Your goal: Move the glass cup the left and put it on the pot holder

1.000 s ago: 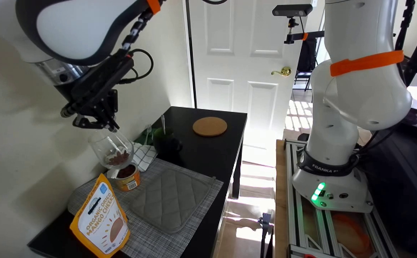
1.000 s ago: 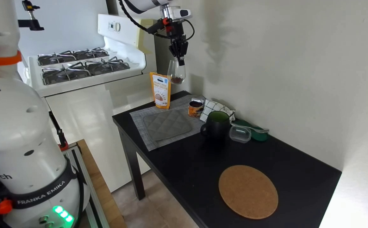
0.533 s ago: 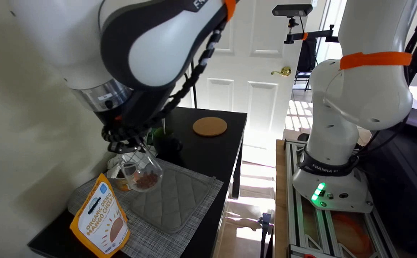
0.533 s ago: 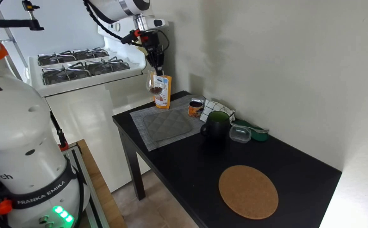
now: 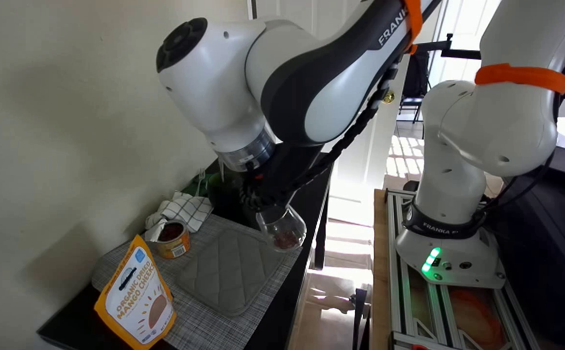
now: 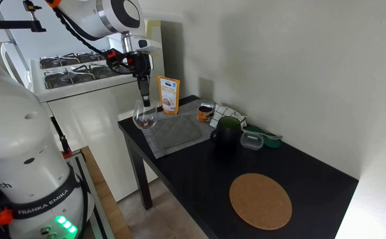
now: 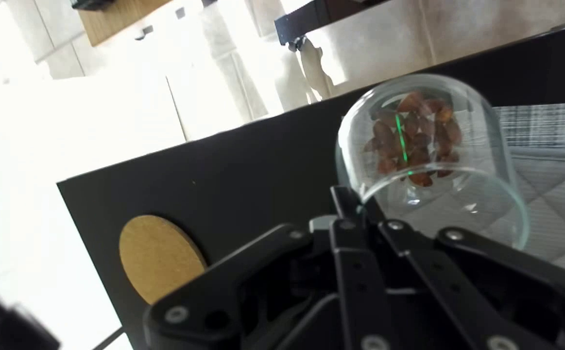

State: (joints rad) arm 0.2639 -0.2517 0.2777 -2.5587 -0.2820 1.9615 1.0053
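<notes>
The clear glass cup (image 5: pixel 282 233) holds brown-red pieces. It hangs tilted from my gripper, in the air above the table edge near the pot holder, and also shows in an exterior view (image 6: pixel 145 119). In the wrist view, my gripper (image 7: pixel 360 200) is shut on the rim of the glass cup (image 7: pixel 423 141). The fingertips (image 6: pixel 146 103) show in an exterior view; in an exterior view the arm hides them. The grey quilted pot holder (image 5: pixel 231 274) lies flat in both exterior views (image 6: pixel 176 131). In the wrist view the pot holder (image 7: pixel 561 209) is at the right, partly seen through the glass.
A woven placemat (image 5: pixel 204 330) lies under the pot holder. An orange pouch (image 5: pixel 139 296), a tin can (image 5: pixel 175 243) and a checkered cloth (image 5: pixel 185 211) stand near the wall. A dark mug (image 6: pixel 227 131), a clear container (image 6: pixel 252 140) and a cork disc (image 6: pixel 261 200) are farther along the black table.
My gripper has carried the glass cup away from the wall, past the can and across the pot holder toward the table's near edge, and lower. The objects on the table have not moved.
</notes>
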